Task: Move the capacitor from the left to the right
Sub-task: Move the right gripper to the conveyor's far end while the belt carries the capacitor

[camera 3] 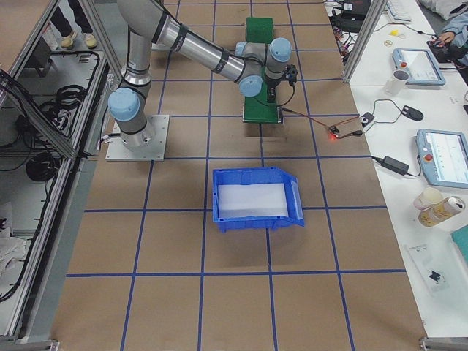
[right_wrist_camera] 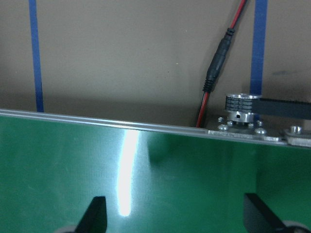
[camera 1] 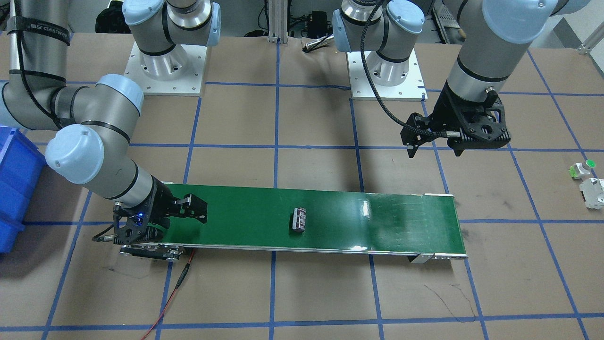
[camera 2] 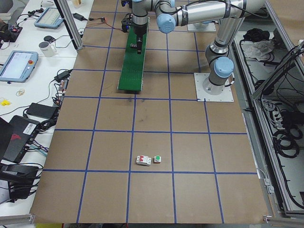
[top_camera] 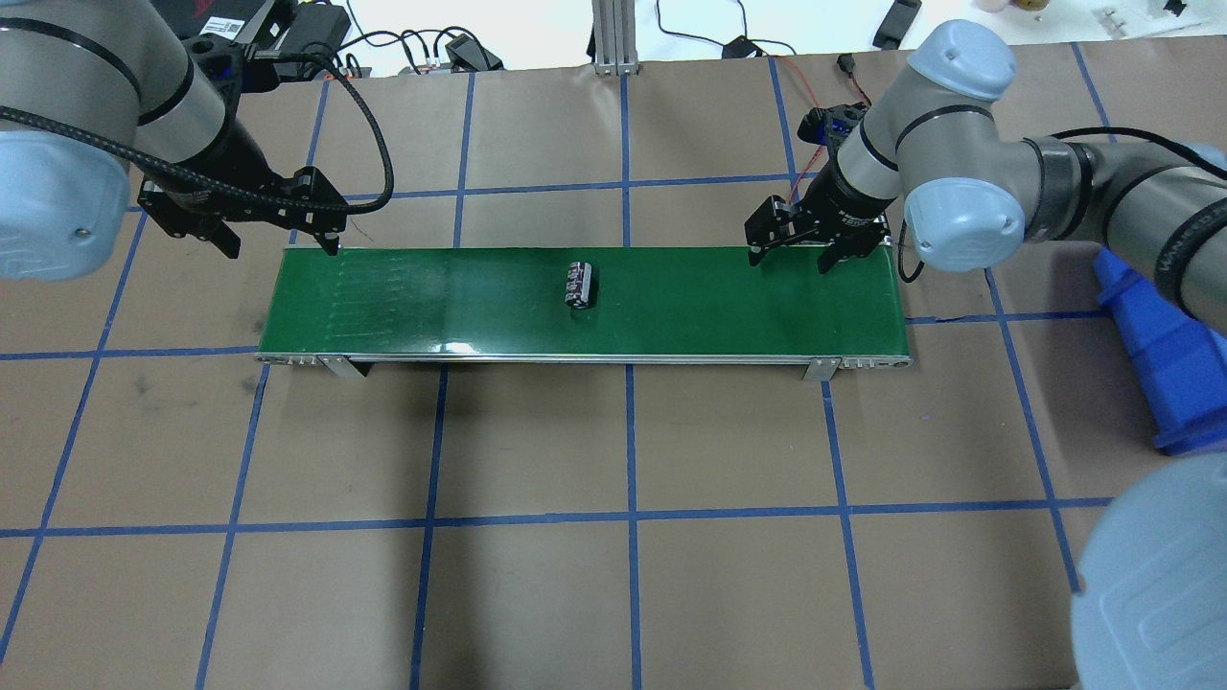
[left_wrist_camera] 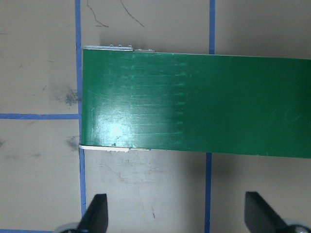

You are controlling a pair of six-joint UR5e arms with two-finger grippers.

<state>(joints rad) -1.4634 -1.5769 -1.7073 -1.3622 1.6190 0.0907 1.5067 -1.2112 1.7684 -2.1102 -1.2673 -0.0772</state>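
Observation:
The capacitor [camera 1: 299, 219], a stubby dark cylinder with a pale stripe, lies on its side near the middle of the green conveyor belt [camera 1: 377, 222]; it also shows in the overhead view [top_camera: 579, 285]. My left gripper [top_camera: 281, 244] is open and empty, hovering over the table beside the belt's left end [left_wrist_camera: 146, 107], far from the capacitor. My right gripper [top_camera: 789, 261] is open and empty, low over the belt's right end [right_wrist_camera: 184, 170]. The capacitor shows in neither wrist view.
A blue bin [camera 3: 256, 197] stands on the table beyond the belt's right end. A white part with a green cap [camera 1: 583, 168] and a white-grey block [camera 1: 592, 191] lie on the table beyond the left end. A red-black cable [right_wrist_camera: 214, 73] and a pulley [right_wrist_camera: 243, 104] sit by the right end.

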